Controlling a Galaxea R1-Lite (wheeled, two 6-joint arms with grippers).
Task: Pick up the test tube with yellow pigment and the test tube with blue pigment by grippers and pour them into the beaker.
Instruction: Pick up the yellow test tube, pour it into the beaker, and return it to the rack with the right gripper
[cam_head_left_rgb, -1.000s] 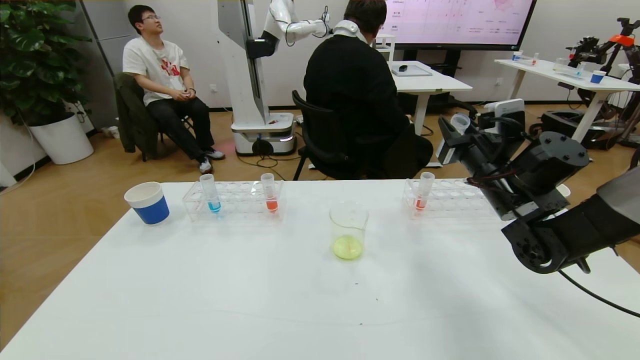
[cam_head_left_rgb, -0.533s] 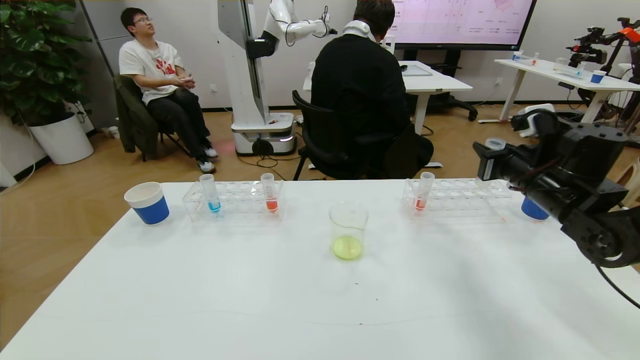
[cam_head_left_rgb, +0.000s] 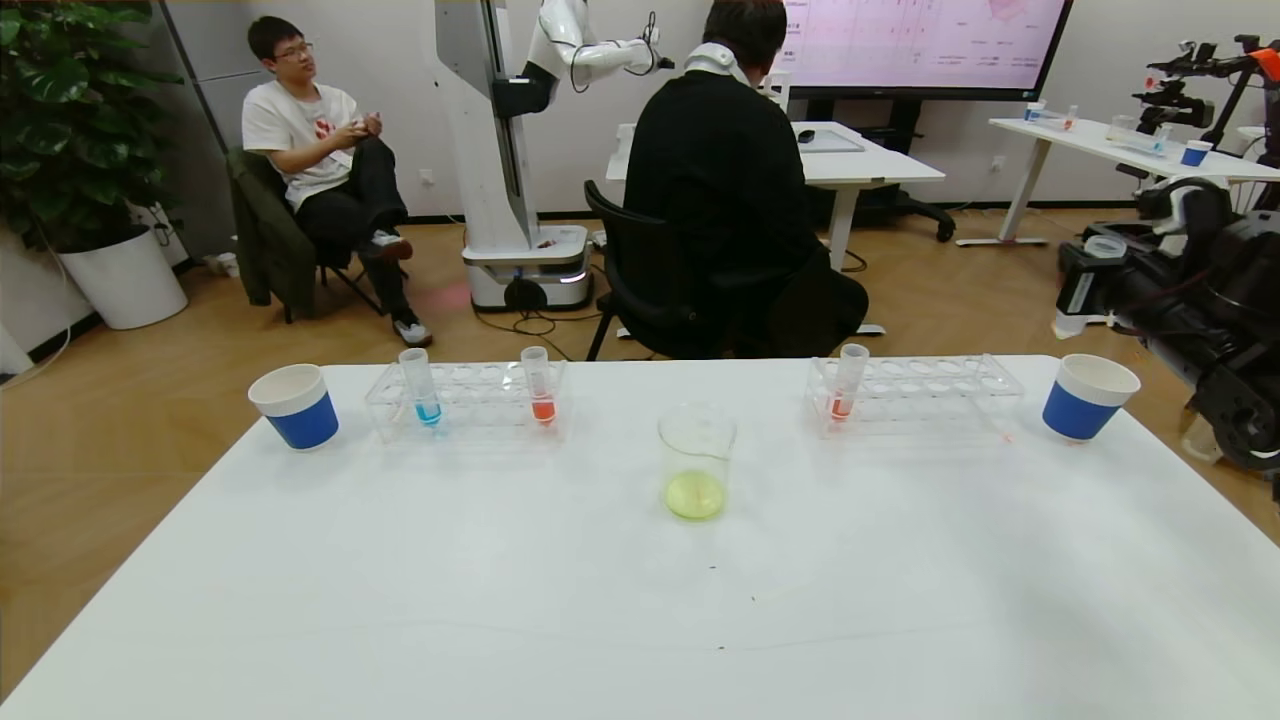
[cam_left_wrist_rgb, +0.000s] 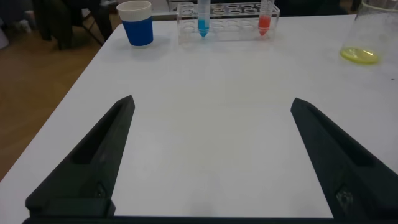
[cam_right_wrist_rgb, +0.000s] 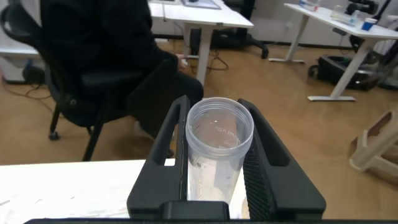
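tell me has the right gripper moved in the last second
Yes. The right gripper, shut on the emptied test tube, has swung right, from above the right-hand rack to beyond the right paper cup.

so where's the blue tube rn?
Head view: the test tube with blue pigment stands in the left rack, between the paper cup and an orange-red tube.

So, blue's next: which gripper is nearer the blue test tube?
Left. The left gripper hangs over the table's left side, facing the blue test tube; the right gripper is off its right edge.
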